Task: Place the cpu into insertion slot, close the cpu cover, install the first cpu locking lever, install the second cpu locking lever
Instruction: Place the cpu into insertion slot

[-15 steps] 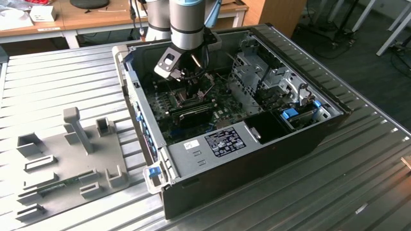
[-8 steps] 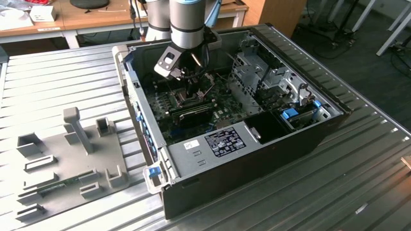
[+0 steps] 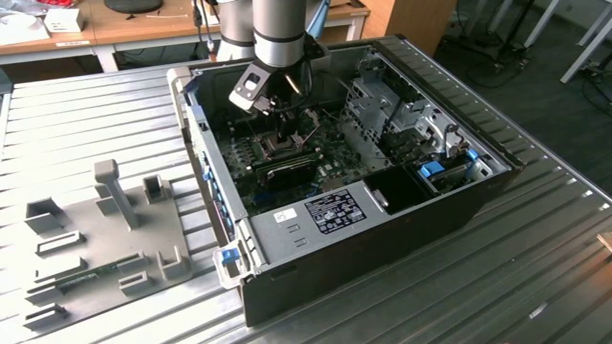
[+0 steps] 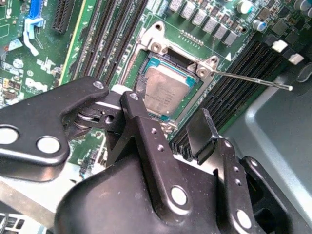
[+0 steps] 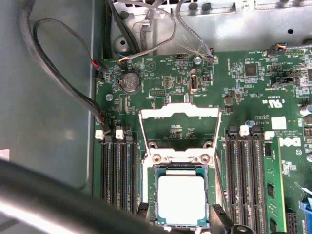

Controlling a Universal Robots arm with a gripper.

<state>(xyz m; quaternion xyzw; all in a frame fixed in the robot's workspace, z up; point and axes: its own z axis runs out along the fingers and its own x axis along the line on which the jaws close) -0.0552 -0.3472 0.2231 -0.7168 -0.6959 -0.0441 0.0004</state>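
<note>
The cpu [image 5: 181,200] lies flat in the insertion slot [image 5: 206,185], its pale metal top facing up and its edges square with the slot's rim. In both wrist views the gripper [image 5: 181,212] stands right over the chip's near edge with its black fingers [image 5: 220,217] spread apart, one on each side. The gap between them is wider than the chip, and they are clamped on nothing. In the second wrist view the cpu [image 4: 165,90] shows just past the two fingertips [image 4: 202,127] of the gripper [image 4: 165,108], framed between them.

The cpu cover [image 5: 180,111] is swung open and lies back beyond the slot, green circuit board [image 5: 234,87] showing through its square window. A thin locking lever [image 4: 253,80] juts from one slot corner across the black memory slots [image 4: 234,73]. Memory slots [image 5: 117,170] flank the slot on both sides.

In the exterior view the gripper [image 3: 285,136] reaches down into the open computer case [image 3: 459,208], in the upper middle of the frame. The case lies on a ribbed metal table [image 3: 96,115], and a grey fixture plate [image 3: 105,236] sits at the exterior view's left.
</note>
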